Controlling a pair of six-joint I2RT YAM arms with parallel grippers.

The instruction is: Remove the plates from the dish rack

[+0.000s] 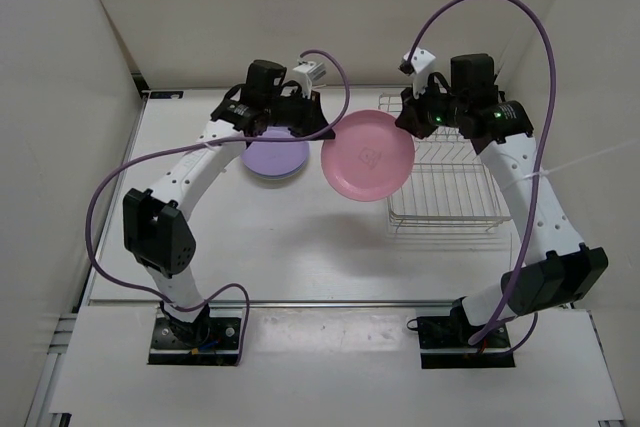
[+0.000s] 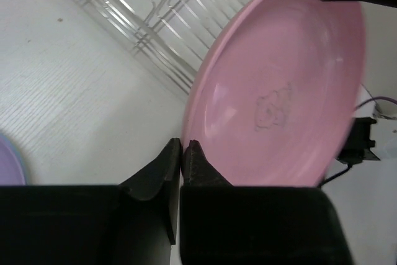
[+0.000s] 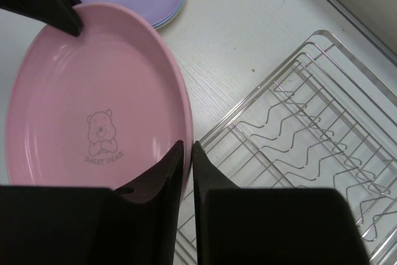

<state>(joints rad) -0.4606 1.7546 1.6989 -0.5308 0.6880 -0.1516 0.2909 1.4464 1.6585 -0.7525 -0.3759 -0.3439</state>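
Both arms rise from their bases at the near edge, elbows bowed outward, forearms swinging in so the wrists face each other over the middle of the surface [image 1: 300, 247]. Between them hangs the pink plate [image 1: 367, 155], off the surface and tilted, its face toward the overhead camera, a small bear print at its centre. Left gripper [image 1: 327, 135]: jaws drawn together to a hairline gap, pinching the plate's left rim. Right gripper [image 1: 405, 123]: same story on the opposite rim, fingers nipped tight on the edge. We see each wrist view catching the other gripper's dark fingertip at the far rim. The dish rack [image 1: 450, 192] sits flat on the surface to the right, just beside and partly under the plate's right edge. The purple plate [image 1: 275, 157] lies flat under the left wrist, and the edge of another purple plate [image 3: 172, 15] shows beneath it.
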